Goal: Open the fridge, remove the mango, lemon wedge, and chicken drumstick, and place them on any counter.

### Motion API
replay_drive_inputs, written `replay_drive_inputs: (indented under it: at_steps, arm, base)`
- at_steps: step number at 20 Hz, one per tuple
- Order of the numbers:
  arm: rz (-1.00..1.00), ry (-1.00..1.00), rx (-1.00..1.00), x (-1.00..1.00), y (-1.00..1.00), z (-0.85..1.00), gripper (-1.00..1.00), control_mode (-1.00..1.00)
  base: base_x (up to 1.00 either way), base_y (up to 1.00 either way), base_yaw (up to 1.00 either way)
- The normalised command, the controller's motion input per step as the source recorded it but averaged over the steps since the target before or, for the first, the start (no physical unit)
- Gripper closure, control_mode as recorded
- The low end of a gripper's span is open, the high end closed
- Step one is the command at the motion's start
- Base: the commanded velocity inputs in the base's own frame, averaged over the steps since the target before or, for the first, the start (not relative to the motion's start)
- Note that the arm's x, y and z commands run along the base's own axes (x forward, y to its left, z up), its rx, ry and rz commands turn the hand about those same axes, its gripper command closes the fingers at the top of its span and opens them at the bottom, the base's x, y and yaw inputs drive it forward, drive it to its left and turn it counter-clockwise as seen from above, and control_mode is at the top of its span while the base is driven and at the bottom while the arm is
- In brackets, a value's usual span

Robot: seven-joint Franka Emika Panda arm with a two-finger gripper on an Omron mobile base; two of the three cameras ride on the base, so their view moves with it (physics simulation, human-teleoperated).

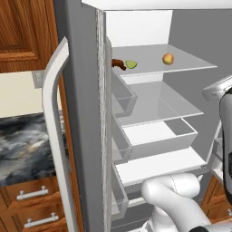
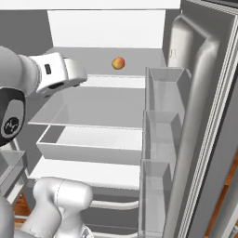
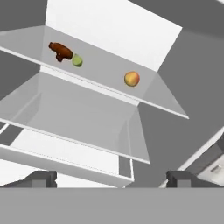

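I have the tall grey French-door fridge [image 1: 81, 113] open, its white interior exposed. The two-finger gripper [image 3: 111, 177] stands with its jaws fully spread and holds nothing; in the hand view its dark fingertips [image 3: 43, 178] rise at the bottom, aimed down at the shelves from above and outside.

All three foods lie on the upper translucent glass shelf [image 1: 190, 63]:
- The small roundish orange-yellow mango [image 1: 168, 59] sits alone toward the right side of the shelf.
- The tiny yellow-green lemon wedge [image 1: 131, 64] lies at the left side.
- The dark reddish-brown chicken drumstick [image 1: 118, 64] lies just beside the wedge, apparently touching it; its far end is hidden by the door edge in the left base view.

The black marbled stone counter [image 1: 27, 140] lies left of the fridge, past the open left door.

Hazards I judge from here:
1. Descending too steeply may strike the shelf's front edge.
2. The round mango may roll away if a finger nudges it before closing.
3. Closing on the wedge may also catch or displace the adjacent drumstick.
4. Swinging toward the counter risks clipping the left door and its long white handle [image 1: 54, 131].
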Motion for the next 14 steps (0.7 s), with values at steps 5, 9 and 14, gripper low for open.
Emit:
replay_drive_inputs:
  at_steps: [5,9,14]
  arm:
    - [0.0,-0.01,0.02,0.35,0.0,0.0,-1.0,-1.0]
    - [0.0,-0.02,0.06,0.36,0.0,-0.07,-1.0,-1.0]
    - [0.0,-0.01,0.14,0.46,0.03,-0.02,-1.0,-1.0]
  base:
    - [0.0,0.0,0.0]
    - [0.0,0.0,0.0]
    - [0.0,0.0,0.0]
